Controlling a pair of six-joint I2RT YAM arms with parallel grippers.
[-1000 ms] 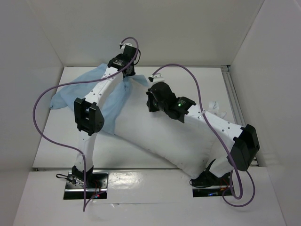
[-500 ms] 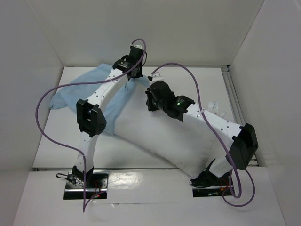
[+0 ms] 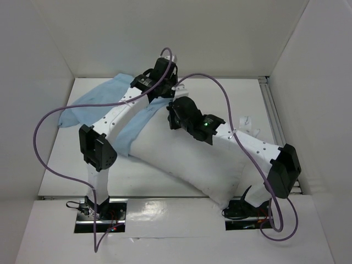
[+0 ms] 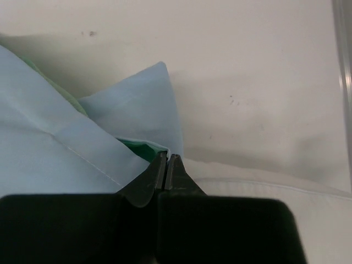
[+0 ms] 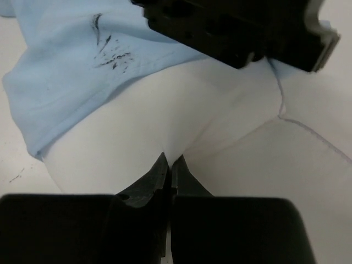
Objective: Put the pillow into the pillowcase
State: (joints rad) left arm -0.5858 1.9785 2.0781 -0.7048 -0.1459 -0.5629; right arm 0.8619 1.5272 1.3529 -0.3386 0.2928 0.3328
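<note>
The white pillow (image 3: 187, 159) lies slantwise across the table, from the middle toward the front right. The light blue pillowcase (image 3: 102, 96) spreads at the back left, and its near end lies over the pillow's upper corner. My left gripper (image 3: 163, 94) is shut on the pillowcase hem (image 4: 144, 147), where blue cloth and a green inner face meet the tips (image 4: 168, 157). The pillow (image 4: 275, 192) sits just below it. My right gripper (image 3: 172, 118) is shut on a pucker of pillow fabric (image 5: 132, 137) at its tips (image 5: 170, 160), close under the blue pillowcase (image 5: 82, 71).
White walls enclose the table on three sides. An aluminium rail (image 3: 273, 118) runs along the right edge. Purple cables (image 3: 47, 118) loop off both arms. The left gripper's black body (image 5: 236, 27) hangs right above the right gripper.
The left gripper has shut on the pillowcase hem and shifted right and up, drawing the blue cloth toward the pillow's corner. Its elbow swung left. The right gripper stayed shut on the pillow.
</note>
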